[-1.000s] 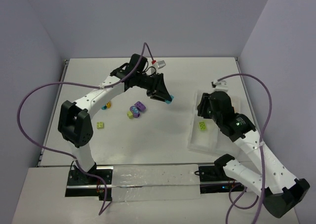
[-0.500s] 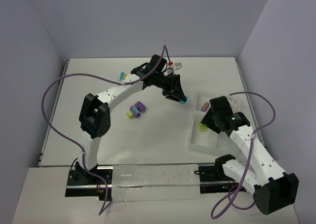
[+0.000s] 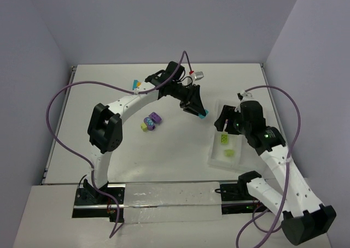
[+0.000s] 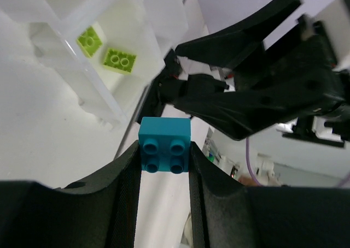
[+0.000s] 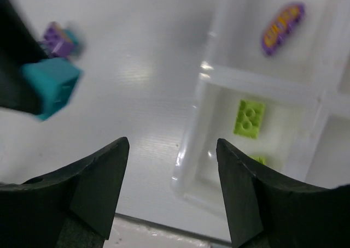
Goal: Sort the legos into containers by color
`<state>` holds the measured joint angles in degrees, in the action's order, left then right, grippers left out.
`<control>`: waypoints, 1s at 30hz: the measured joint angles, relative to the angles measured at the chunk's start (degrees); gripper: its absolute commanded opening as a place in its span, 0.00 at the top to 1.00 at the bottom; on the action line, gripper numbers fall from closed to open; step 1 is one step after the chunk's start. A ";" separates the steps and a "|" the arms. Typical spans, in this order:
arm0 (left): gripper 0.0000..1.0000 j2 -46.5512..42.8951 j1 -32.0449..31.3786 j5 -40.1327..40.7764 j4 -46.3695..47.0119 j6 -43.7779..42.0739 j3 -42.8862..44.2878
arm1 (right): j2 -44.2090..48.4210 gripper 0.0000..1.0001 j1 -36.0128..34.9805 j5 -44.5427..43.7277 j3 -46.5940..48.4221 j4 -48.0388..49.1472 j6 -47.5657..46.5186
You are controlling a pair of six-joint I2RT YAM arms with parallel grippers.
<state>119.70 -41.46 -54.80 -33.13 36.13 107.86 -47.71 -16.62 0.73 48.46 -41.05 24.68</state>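
Top view: your left fingers [image 3: 196, 107] clamp a teal brick [image 3: 203, 115] above the tabletop [image 3: 164, 160], just left of the tray [image 3: 216, 160].
Left wrist: two lime bricks [image 4: 120, 60] lie in one compartment.
Right wrist: your right fingers [image 5: 93, 188] stand apart, empty, above the tray's rim.

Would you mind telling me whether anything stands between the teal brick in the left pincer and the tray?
Yes: the right pincer hangs open over the tray, above the lime green bricks, on the side facing the teal brick gripped by the left pincer. Nothing lies on the table between them.
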 measured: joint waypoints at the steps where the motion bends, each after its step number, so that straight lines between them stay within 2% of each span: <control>1: 1.00 -0.03 0.04 -1.22 0.08 -0.45 -0.40 | 1.65 0.22 -0.09 2.09 0.01 1.88 -2.82; 7: 1.00 -0.66 0.60 -6.85 0.50 -1.23 -5.85 | 6.98 0.19 -2.05 9.50 1.46 7.49 -17.30; 12: 1.00 -0.76 0.75 -9.00 0.37 -1.30 -6.21 | 2.06 0.20 -4.97 12.58 6.68 8.17 -25.03; 20: 1.00 -1.06 0.75 -10.12 1.20 -0.51 -6.21 | -4.42 0.19 -9.39 14.56 7.61 7.48 -31.37; 30: 1.00 -2.66 0.75 -10.29 2.26 -0.12 -6.37 | -8.24 0.36 -13.21 14.54 7.81 7.66 -33.07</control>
<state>117.04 -40.71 -65.09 -30.87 36.01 101.49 -55.96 -29.83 15.27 56.27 -33.39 -8.40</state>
